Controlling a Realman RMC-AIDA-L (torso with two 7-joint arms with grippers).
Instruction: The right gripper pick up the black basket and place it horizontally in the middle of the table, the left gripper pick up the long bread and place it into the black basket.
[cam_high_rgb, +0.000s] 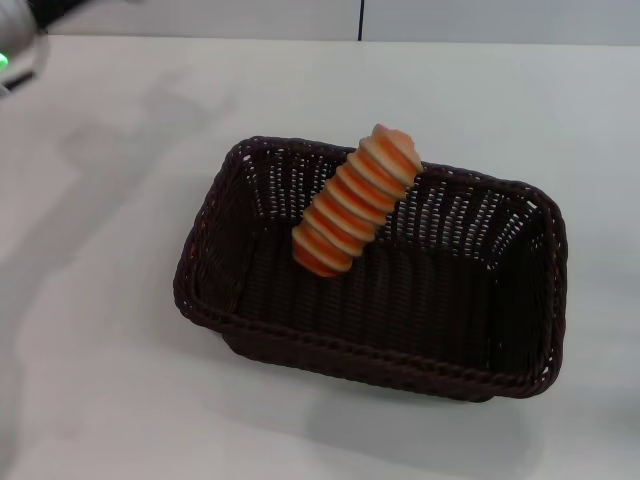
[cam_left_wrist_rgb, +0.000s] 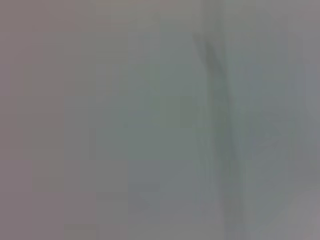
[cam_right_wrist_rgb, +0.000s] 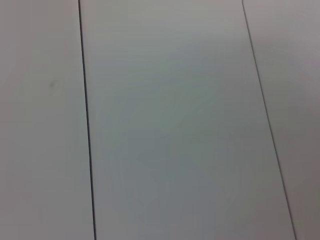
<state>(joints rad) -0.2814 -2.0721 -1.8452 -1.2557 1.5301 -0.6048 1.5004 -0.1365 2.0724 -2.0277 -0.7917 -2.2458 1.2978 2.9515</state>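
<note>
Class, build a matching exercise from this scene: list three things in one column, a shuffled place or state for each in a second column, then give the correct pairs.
Column 1
1. long bread
2. black basket
3. table

Column 2
A. plain white, bears the rest
B. tilted, upper end leaning on a rim
C. dark woven, sitting flat on the white surface

Pairs: 1-B, 2-C, 3-A

The left arm shows only at the head view's top left corner; neither gripper is in view.
</note>
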